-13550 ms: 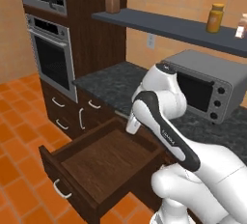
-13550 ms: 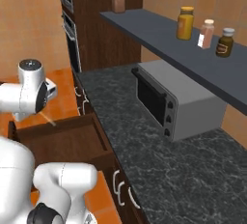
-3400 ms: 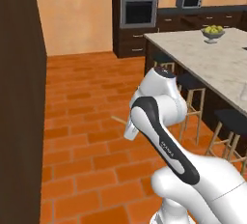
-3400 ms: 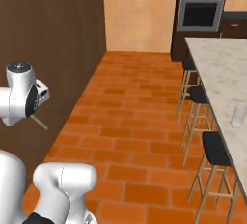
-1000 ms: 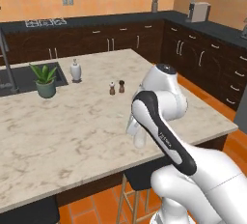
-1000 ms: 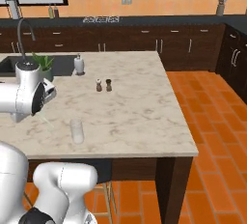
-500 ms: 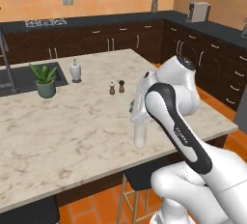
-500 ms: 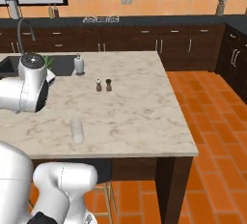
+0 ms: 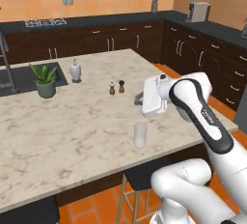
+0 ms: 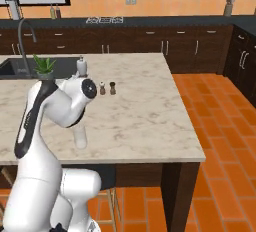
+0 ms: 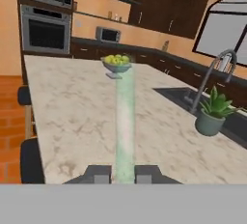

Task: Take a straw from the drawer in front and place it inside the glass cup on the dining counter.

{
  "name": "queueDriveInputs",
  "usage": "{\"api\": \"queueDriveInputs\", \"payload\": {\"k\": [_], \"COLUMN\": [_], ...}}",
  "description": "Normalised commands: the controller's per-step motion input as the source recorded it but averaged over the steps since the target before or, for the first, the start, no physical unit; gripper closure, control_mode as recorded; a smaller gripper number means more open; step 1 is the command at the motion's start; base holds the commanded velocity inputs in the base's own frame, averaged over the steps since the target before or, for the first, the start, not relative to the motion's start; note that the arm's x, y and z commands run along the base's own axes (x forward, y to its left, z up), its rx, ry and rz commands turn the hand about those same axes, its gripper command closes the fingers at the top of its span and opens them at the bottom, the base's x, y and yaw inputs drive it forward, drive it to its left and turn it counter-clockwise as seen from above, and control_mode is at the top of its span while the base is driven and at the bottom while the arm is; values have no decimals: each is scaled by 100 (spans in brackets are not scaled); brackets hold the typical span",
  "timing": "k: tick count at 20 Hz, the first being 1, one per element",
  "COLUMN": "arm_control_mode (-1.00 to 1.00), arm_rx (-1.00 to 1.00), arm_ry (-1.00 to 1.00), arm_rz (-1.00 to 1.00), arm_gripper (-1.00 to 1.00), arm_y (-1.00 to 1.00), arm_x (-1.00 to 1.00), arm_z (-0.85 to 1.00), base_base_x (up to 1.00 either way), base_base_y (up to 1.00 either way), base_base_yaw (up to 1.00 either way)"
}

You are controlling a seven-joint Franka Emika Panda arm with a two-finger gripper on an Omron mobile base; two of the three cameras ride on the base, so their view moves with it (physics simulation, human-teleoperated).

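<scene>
I've got a potted plant (image 9: 44,80) over at ten o'clock beside the sink (image 9: 25,77), a white pump bottle (image 9: 75,70) just right of it, two dark shakers (image 9: 116,87) mid-table, and a fruit bowl (image 11: 117,64) far off in the hand view.

Both base views look forward and down from behind the arm, one from its left and one from its right, over the same marble desk (image 9: 72,131) with the glass cup (image 9: 140,134), two shakers (image 10: 107,88) and potted plant (image 9: 45,80). The hand view sits low and close, facing along the desk toward a fruit bowl (image 11: 117,64).
</scene>
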Motion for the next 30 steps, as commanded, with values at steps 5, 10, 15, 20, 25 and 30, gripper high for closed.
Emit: {"api": "queueDriveInputs", "payload": {"k": [5, 10, 15, 20, 25, 30], "arm_control_mode": [-100, -100, -100, -100, -100, -100], "arm_rx": [48, 35, 18, 1, 0, -1], "arm_ry": [6, 12, 32, 18, 1, -5], "arm_rz": [13, 7, 1, 6, 14, 12], "arm_gripper": [100, 100, 100, 100, 100, 100], "arm_y": [-46, -16, -14, -12, 0, 0], "arm_x": [57, 55, 75, 43, 10, 7], "arm_z": [-19, -43, -35, -10, -44, -50], "base_base_x": [0, 0, 0, 0, 0, 0], "base_base_y": [0, 0, 0, 0, 0, 0], "base_base_yaw": [0, 0, 0, 0, 0, 0]}}
